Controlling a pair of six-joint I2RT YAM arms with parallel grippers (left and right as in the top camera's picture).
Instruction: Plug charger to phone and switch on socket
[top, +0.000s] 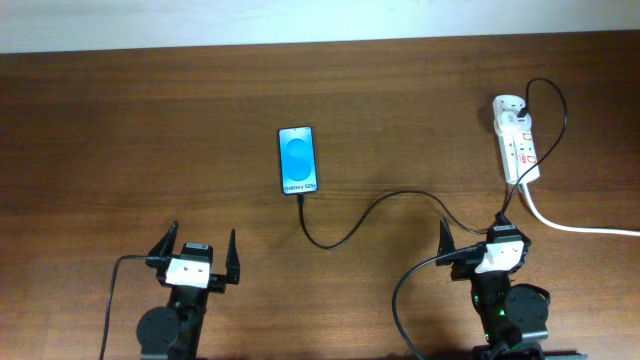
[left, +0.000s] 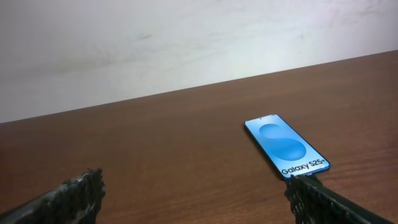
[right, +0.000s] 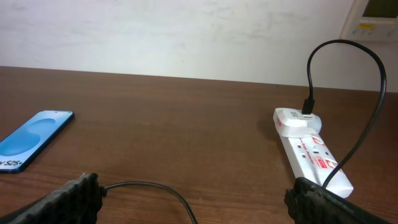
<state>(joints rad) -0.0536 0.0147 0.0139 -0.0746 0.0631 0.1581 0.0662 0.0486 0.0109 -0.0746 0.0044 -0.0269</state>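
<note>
- At the near edge, my left gripper (top: 203, 242) and right gripper (top: 474, 236) are both wide open, holding nothing.
- The charger (top: 410, 193) curves across the middle and meets the near end of the phone (top: 298, 159).
- The socket (top: 518, 145) lies toward the far right corner.

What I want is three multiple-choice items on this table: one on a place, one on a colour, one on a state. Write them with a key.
1. The socket lies:
A) at the table's left edge
B) far right, beyond the right hand
C) between the two hands

2. The phone has a screen that is:
A) blue
B) red
C) dark

3. The left hand is:
A) shut, empty
B) shut on the phone
C) open, empty

Key:
1 B, the overhead view shows it at far right.
2 A, the screen is lit blue.
3 C, its fingers are spread with nothing between them.
</note>
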